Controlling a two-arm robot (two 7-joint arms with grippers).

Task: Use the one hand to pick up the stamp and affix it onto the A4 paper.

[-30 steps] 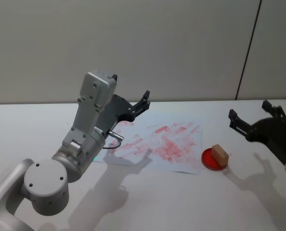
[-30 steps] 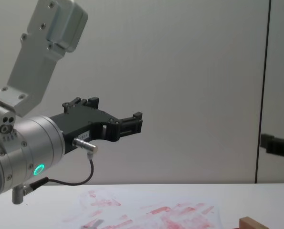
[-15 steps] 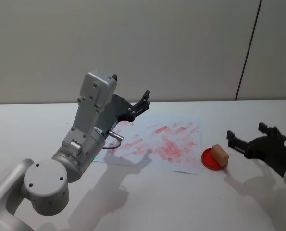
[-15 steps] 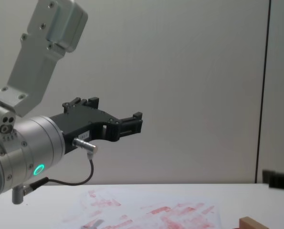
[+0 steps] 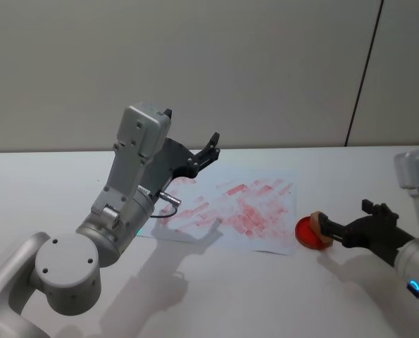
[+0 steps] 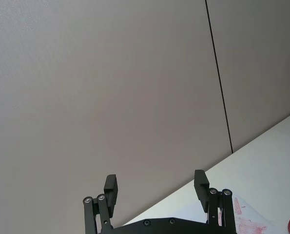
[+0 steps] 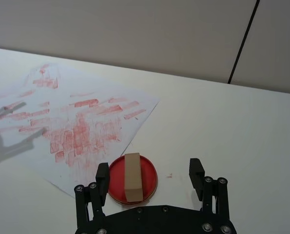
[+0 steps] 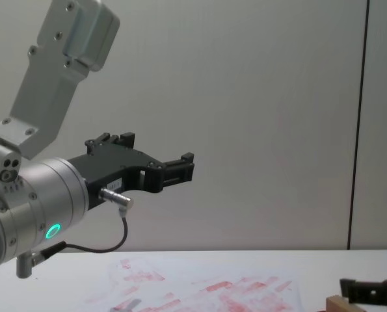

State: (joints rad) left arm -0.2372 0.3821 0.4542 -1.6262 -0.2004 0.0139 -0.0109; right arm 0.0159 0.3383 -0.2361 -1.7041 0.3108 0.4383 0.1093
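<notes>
Our right gripper [image 7: 149, 170] comes down from higher up, jaws wide either side of the stamp [image 7: 132, 176] on its red pad [image 7: 148, 181], just right of the A4 paper [image 5: 244, 211]. We judge closing comes next. Our left gripper [image 5: 191, 127] idles, also wide, over the paper's left side.

Robot test lab is suggested by bare grey wall [image 5: 230, 63], plain white table [image 5: 230, 303] & A4 paper [image 5: 244, 211] covered w/ red prints.

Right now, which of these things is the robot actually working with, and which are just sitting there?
In the job: right gripper, open, near the stamp; A4 paper with red prints.
Just there: left gripper, raised, open; red dish under the stamp; white table.
</notes>
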